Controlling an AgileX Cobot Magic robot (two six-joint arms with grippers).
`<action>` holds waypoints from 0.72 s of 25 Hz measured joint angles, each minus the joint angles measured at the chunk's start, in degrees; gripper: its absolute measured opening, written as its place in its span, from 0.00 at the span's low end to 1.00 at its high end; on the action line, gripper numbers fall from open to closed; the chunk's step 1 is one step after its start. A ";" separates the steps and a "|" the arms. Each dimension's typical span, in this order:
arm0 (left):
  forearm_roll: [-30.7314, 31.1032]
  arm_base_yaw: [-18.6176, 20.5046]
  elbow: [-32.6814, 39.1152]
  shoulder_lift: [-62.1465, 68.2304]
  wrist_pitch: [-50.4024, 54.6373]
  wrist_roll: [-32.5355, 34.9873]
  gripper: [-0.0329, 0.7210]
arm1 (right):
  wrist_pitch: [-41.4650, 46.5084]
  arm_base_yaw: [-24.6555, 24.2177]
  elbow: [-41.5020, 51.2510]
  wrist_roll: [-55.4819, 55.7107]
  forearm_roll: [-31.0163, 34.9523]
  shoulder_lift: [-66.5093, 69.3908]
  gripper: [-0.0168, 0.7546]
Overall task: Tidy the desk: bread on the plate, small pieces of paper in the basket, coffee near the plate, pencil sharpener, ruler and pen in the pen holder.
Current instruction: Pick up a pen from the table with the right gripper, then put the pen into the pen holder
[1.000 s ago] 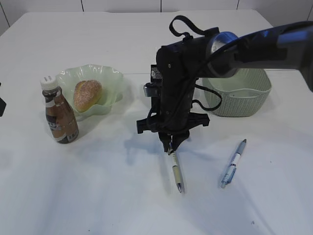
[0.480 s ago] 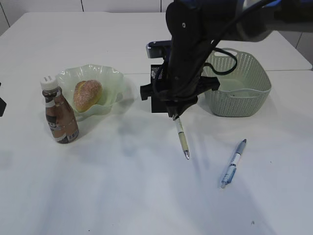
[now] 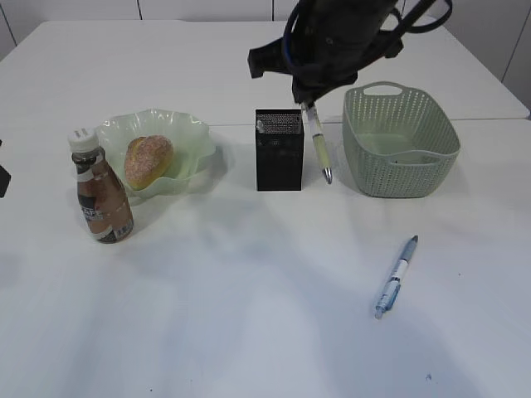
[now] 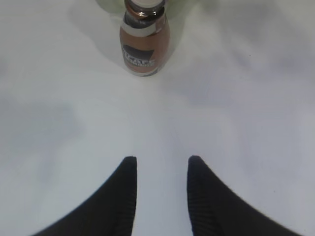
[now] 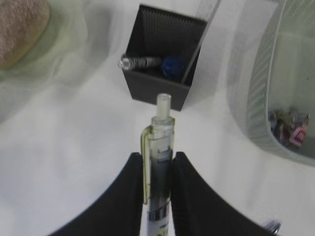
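Right jaws pinch the green pen [image 3: 316, 141], hanging tip-down just right of the pen holder [image 3: 279, 149] rather than over its mouth; released here it likely drops onto the counter [image 3: 249, 274]; left jaws spread, empty

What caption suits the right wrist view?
Right gripper holds a yellow-green pen beside the black mesh pen holder.

**Background only: a wall and a dark edge piece**

Past the far edge of the worktop [image 3: 249, 332] runs a white panelled wall [image 3: 207, 8] with thin dark joints between its panels. At the left border of the exterior view a small dark object [image 3: 3, 179] juts in. It is cut off by the frame, so what it is cannot be told.
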 joint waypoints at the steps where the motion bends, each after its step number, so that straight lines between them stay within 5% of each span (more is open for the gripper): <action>1: 0.00 0.00 0.00 0.00 0.00 0.00 0.36 | -1.11 0.00 0.00 0.00 -0.75 -1.04 0.21; 18: 0.00 0.00 0.00 0.00 0.10 0.00 0.36 | -18.51 0.00 0.00 10.34 -19.87 -4.89 0.18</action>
